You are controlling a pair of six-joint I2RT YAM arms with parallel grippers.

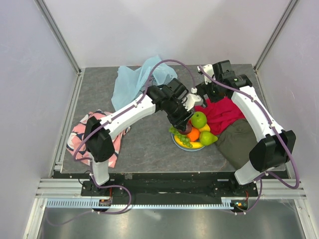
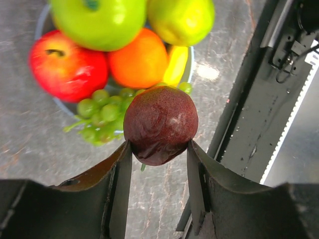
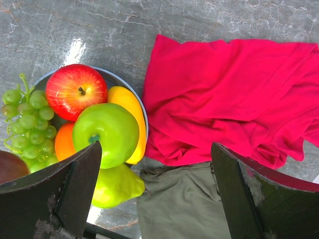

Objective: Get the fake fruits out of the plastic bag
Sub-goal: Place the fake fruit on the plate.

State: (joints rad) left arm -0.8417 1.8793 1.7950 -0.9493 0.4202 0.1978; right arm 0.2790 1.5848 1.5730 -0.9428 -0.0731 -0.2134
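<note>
Nearest to the arms' bases, on the plate's (image 3: 112,75) near side, lie one green pear (image 3: 117,184), one banana and one bunch of green grapes (image 3: 30,124). Behind them on the plate are one orange (image 3: 64,142), a second banana (image 3: 130,114), one green apple (image 3: 105,132) and one red apple (image 3: 77,92).

The left gripper (image 2: 159,147) is closed on one dark plum (image 2: 159,122), one finger on each side of it. The plum is nearly round, so it has no long axis to consider. The plate lies straight ahead of the fingers, with the grapes directly past the plum. Whether the plum touches the grapes cannot be told. It is probably the last fruit, and the release depends on this alignment.

The right gripper (image 3: 155,149) is empty, with its jaws spread wide. It hangs just beside the plate, over one red cloth (image 3: 229,94) and one olive cloth (image 3: 179,204).

One pink cloth (image 1: 97,134) lies well left of the plate. Farthest is the one plastic bag (image 1: 132,79), well beyond the plate to the left, with no fruit visible inside it.
</note>
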